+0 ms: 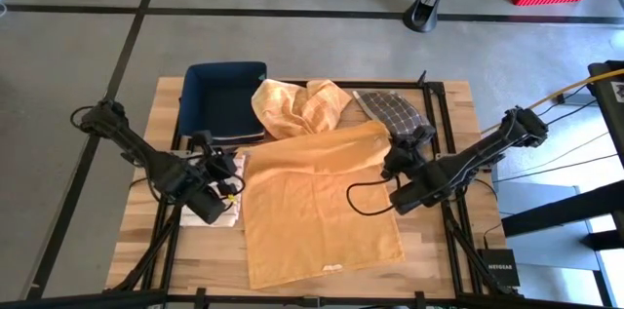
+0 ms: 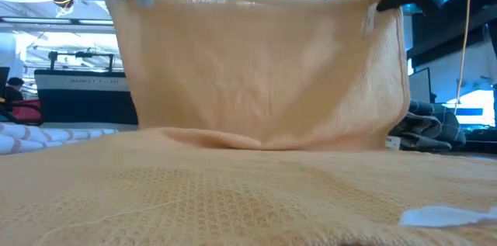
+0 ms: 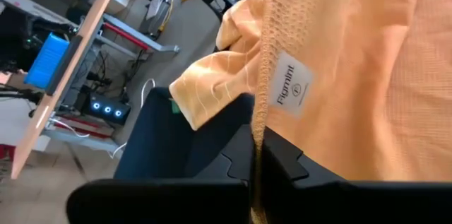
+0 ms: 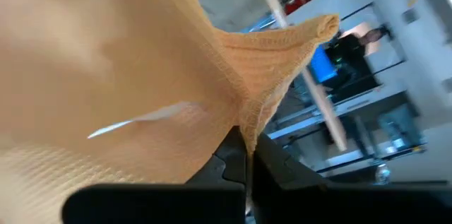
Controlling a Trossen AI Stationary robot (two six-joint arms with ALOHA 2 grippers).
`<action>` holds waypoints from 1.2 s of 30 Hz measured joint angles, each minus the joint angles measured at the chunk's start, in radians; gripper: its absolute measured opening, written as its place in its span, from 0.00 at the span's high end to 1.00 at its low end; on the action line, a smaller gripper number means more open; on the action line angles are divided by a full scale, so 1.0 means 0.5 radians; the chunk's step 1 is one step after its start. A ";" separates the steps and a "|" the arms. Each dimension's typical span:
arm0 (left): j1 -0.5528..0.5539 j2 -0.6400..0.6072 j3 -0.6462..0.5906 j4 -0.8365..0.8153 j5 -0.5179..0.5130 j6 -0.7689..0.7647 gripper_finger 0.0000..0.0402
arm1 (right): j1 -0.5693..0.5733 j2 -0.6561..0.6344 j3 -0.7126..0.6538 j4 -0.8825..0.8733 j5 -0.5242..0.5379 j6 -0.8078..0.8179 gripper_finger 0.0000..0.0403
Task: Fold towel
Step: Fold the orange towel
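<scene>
An orange waffle-weave towel (image 1: 312,202) has its near part spread flat on the wooden table, while its far edge is lifted. My left gripper (image 1: 237,161) is shut on the far left corner and my right gripper (image 1: 392,160) on the far right corner. In the low view the raised part (image 2: 256,60) hangs as a sheet between the two grippers and meets the table along a sagging bend (image 2: 256,141). My left gripper pinches the towel's hemmed side edge (image 3: 263,121) between its two fingers, just beside the white label (image 3: 291,90), at the lifted far left corner. The cloth runs up from the fingers; the towel's near part lies on the table. My right gripper pinches the far right corner (image 4: 258,114) between its two fingers, and the corner's tip (image 4: 321,26) sticks out past them. The cloth bunches into folds at the fingers. That corner is lifted clear; the towel's near part stays on the table.
A dark blue bin (image 1: 226,99) stands at the far left. Beside it lie a crumpled orange cloth (image 1: 297,104) and a grey checked cloth (image 1: 390,109). A white cloth (image 1: 219,213) lies under my left arm. Black frame rails run along the table's sides.
</scene>
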 joint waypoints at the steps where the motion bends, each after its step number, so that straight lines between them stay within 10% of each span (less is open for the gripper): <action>1: 0.000 0.000 -0.014 0.003 0.000 0.001 0.99 | 0.000 0.000 -0.032 -0.003 0.044 0.013 0.99; 9: 0.011 -0.001 0.248 -0.053 -0.123 0.292 0.99 | 0.000 0.000 0.006 -0.036 0.492 -0.150 0.99; 19: 0.101 -0.037 0.706 -0.195 -0.283 0.432 0.99 | -0.250 -0.055 0.194 -0.103 0.338 -0.283 0.99; 36: 0.130 -0.054 0.687 -0.317 0.770 -0.166 0.99 | -0.722 -0.055 0.188 0.420 -0.489 -0.780 0.99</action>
